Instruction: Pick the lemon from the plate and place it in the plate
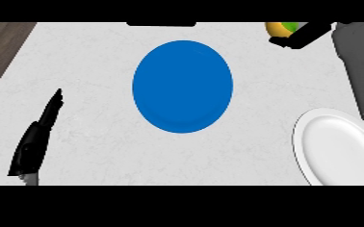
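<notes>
Blue plate central, white plate lower right, right robot hand grasping lemon, left robot hand released

Counter centre: the blue plate lies flat here, its face bare.
Left strip: bare counter runs wide between the blue plate and the left edge.
Near left corner: the left hand stands there, fingers straight.
Near right: the white plate sits at the edge, well apart from the blue plate, with bare counter between.
Far right corner: the right hand, curled round the lemon, and its grey forearm block it.
</notes>
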Controlling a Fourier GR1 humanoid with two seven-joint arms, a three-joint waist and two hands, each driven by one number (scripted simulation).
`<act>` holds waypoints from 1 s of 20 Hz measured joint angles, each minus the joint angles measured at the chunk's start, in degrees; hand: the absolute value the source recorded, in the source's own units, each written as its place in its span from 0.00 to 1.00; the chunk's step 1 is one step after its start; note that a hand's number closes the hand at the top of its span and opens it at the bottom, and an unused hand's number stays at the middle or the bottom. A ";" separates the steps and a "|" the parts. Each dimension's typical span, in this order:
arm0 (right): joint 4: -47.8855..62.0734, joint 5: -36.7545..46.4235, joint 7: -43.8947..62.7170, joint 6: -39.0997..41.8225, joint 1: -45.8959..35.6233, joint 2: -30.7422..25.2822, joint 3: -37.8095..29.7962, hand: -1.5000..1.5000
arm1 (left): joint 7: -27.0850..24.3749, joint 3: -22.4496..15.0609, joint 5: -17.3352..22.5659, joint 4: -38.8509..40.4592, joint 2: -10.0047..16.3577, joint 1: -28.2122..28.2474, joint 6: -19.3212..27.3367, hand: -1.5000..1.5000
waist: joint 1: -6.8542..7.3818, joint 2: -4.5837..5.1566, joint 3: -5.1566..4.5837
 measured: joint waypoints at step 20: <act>-2.84 4.41 24.00 -0.69 -3.25 23.91 12.66 1.00 | 0.22 1.85 -0.43 -1.50 -0.20 0.91 -1.84 0.50 | -0.01 0.06 0.00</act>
